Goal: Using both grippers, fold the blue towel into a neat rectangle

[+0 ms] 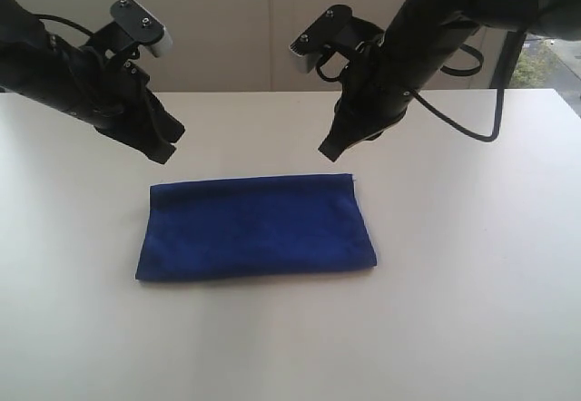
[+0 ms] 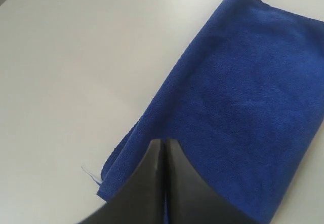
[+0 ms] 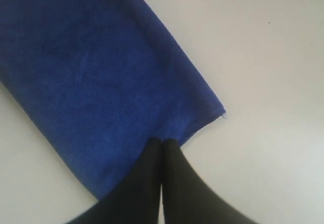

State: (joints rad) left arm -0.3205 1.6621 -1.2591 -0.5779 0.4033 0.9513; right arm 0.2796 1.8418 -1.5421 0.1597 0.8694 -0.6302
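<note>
The blue towel (image 1: pixel 254 227) lies flat on the white table as a folded, roughly rectangular shape in the exterior view. It also fills much of the left wrist view (image 2: pixel 243 107) and the right wrist view (image 3: pixel 96 82). A small loose thread (image 2: pixel 90 174) sticks out at one corner. My left gripper (image 1: pixel 165 153) hovers above and behind the towel's far left corner, fingers pressed together with nothing between them (image 2: pixel 164 142). My right gripper (image 1: pixel 328 151) hangs above the far right corner, also shut and empty (image 3: pixel 162 142). Neither touches the cloth.
The white table (image 1: pixel 472 310) stretches wide around the towel on all sides. A pale wall stands behind it, and a window strip (image 1: pixel 545 56) shows at the far right.
</note>
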